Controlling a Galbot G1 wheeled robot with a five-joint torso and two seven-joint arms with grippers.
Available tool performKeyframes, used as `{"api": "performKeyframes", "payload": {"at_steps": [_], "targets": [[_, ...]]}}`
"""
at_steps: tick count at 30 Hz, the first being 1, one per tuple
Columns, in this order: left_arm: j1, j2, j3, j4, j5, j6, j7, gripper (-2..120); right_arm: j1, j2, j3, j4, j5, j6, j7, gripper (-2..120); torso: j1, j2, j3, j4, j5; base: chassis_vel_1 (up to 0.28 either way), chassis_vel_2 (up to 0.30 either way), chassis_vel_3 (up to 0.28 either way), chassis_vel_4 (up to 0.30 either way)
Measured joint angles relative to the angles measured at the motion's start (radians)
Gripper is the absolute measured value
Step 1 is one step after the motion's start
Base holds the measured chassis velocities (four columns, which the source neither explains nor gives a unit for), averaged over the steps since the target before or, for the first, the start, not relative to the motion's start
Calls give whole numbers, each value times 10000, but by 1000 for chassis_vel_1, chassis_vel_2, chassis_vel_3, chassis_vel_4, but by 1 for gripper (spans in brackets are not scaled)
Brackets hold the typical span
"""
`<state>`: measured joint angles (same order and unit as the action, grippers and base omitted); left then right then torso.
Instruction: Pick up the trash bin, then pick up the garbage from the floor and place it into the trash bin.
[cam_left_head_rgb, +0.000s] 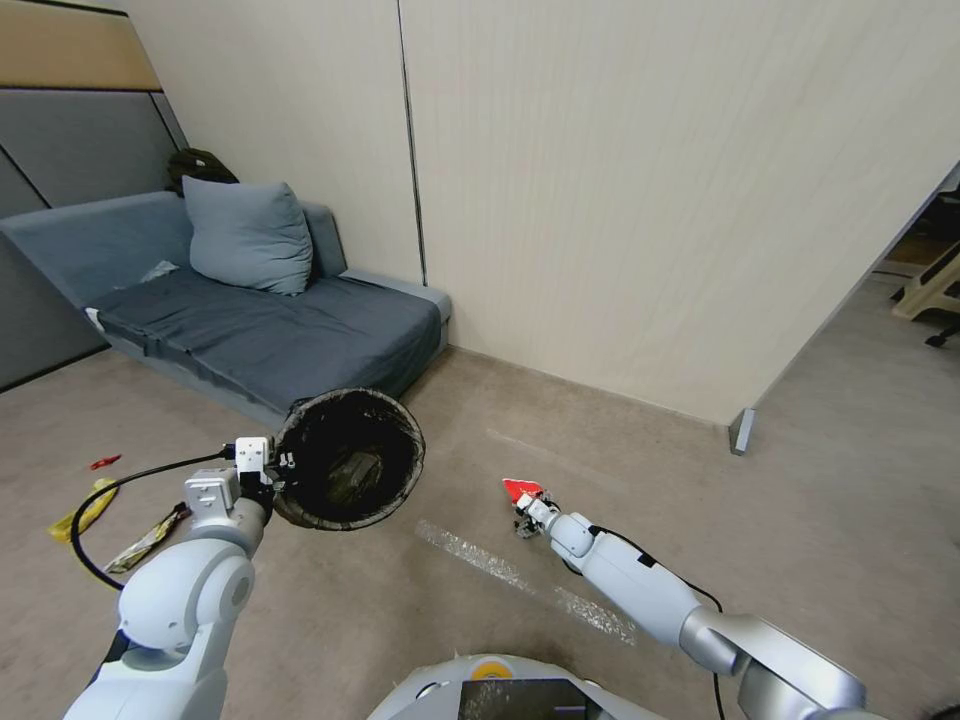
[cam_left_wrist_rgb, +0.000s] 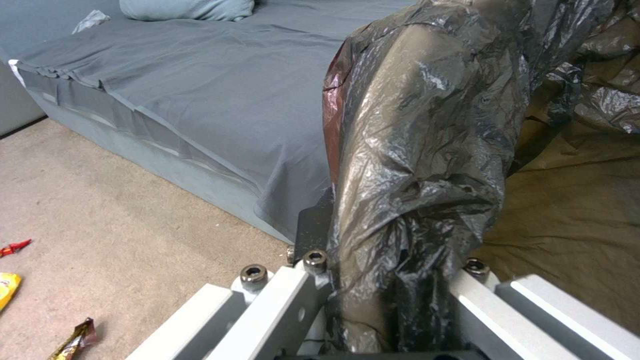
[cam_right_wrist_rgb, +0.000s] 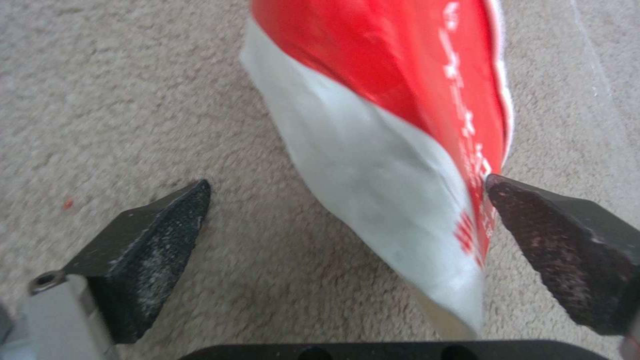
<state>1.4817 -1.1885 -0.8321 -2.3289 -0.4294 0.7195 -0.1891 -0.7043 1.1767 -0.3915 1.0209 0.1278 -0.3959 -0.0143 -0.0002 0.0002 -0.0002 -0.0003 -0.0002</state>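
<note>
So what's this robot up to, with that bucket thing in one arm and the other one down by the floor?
It is tidying litter off the carpet. Its left gripper is clamped on the rim of the trash bin, holding it up in front of the sofa. Its right gripper is low at the floor, fingers open on either side of a red-and-white wrapper, not closed on it. More packets lie on the carpet off to the robot's left.

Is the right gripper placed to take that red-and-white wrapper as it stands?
Probably yes: the right gripper is open, the red-and-white wrapper lies between its fingers on bare carpet, nothing blocking.
</note>
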Motion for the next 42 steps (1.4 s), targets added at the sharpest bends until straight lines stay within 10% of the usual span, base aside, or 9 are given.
{"api": "performKeyframes", "payload": {"at_steps": [14,32,42], "targets": [[4,-75,26,57,148,-54,126,1,45,-459,193,15,-78,68,96,92,2,-2,3,3,-20,0,0,0,0],[-15,-217,220,77,412,-106,292,1,1107,-1581,-519,1163,725,-279,132,13,2,-3,3,6,3,0,0,0,0],[-15,-200,175,72,411,-117,297,1,1137,-1442,-624,1182,740,-359,132,0,2,-3,3,5,2,0,0,0,0]]}}
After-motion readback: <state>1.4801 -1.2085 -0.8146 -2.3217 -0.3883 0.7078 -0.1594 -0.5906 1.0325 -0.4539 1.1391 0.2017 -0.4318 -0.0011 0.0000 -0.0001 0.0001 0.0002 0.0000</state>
